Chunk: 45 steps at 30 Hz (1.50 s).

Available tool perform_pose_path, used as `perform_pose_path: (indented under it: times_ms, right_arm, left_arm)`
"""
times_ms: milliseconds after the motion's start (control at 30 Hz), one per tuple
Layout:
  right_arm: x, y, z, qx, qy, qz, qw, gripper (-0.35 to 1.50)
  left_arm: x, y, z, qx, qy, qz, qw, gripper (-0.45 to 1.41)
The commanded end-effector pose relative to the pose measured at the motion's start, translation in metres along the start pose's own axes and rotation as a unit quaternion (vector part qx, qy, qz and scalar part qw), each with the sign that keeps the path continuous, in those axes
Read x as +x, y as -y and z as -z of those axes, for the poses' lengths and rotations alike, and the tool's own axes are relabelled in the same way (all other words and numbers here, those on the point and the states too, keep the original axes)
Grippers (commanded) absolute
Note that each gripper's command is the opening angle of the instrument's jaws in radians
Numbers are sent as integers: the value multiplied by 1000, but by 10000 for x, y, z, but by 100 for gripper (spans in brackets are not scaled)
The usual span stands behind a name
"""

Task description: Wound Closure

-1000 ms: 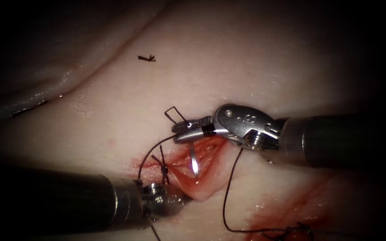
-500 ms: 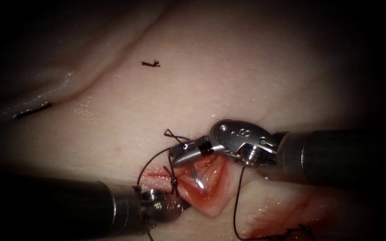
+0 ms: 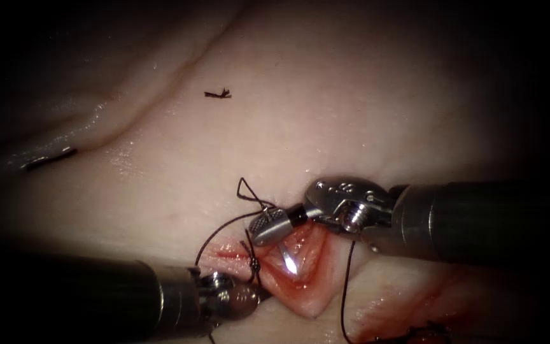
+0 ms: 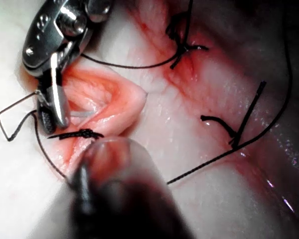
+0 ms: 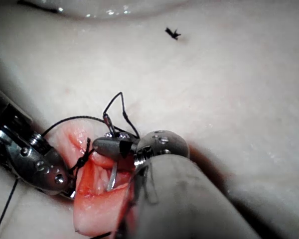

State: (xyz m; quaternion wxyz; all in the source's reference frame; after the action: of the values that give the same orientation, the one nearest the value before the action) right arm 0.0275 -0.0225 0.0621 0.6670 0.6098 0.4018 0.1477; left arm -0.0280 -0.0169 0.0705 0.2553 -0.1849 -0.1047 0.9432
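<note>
Holding the thin curved steel needle (image 3: pixel 286 258) near its blunt end, the right hand (image 3: pixel 268 224) has its jaws closed on it; the bright shaft crosses the open red cut (image 3: pixel 300 280), its tip in the tissue of the lower edge. The left hand (image 3: pixel 237 299) lies at the cut's left edge; its jaw state cannot be told. The needle is stiff, light and slippery, best gripped on its shaft. The fine dark thread (image 3: pixel 346 280) is somewhat stiff. The pale wet pork tissue (image 3: pixel 351 95) is soft and tears easily.

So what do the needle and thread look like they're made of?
Needle: bright polished metal, probably steel; it glints in the open cut, held by the right hand. Thread: thin, dark and matte, seemingly a stiffish strand, since it keeps sharp kinks; fibre unclear.
</note>
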Motion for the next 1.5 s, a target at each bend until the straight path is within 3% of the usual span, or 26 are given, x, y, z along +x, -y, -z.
perform_pose_path:
  times_ms: [33,200,500,700,900,967,1000,1033,1100,1133,1267,1500]
  right_arm:
    - [1,-1,-11,11,1,-33,999,-35]
    - [1,4,-12,31,-11,-111,993,-35]
    - [2,14,-14,63,-20,-188,980,-35]
    - [6,21,-14,64,-26,-280,958,-35]
    - [9,23,-14,70,-39,-291,954,-35]
    - [14,20,-12,57,-63,-295,952,-35]
    - [19,16,-10,44,-97,-280,954,-27]
    - [23,12,-8,34,-126,-258,957,26]
    - [30,3,-4,38,-168,-245,954,101]
    - [31,-1,-3,39,-180,-243,952,116]
    - [35,-16,7,7,-228,-211,951,140]
    - [42,-31,53,-79,-294,-112,946,146]
  left_arm:
    - [-1,-5,-8,-1,0,0,1000,-23]
    - [-1,-5,-8,-1,0,0,1000,-23]
    - [-2,-4,-7,-1,0,-1,1000,-22]
    - [-2,-4,-7,-1,0,-1,1000,-23]
    - [-2,-5,-7,-1,0,-1,1000,-25]
    - [-2,-5,-7,-1,0,-1,1000,-27]
    - [-2,-5,-7,-1,0,-1,1000,-30]
    - [-1,-5,-7,-1,0,0,1000,-35]
    - [1,-7,-6,-1,1,1,1000,-43]
    - [3,-8,-5,-1,1,2,1000,-43]
    - [14,-13,2,-1,-4,10,1000,-45]
    - [26,-18,21,-1,-27,3,1000,-45]
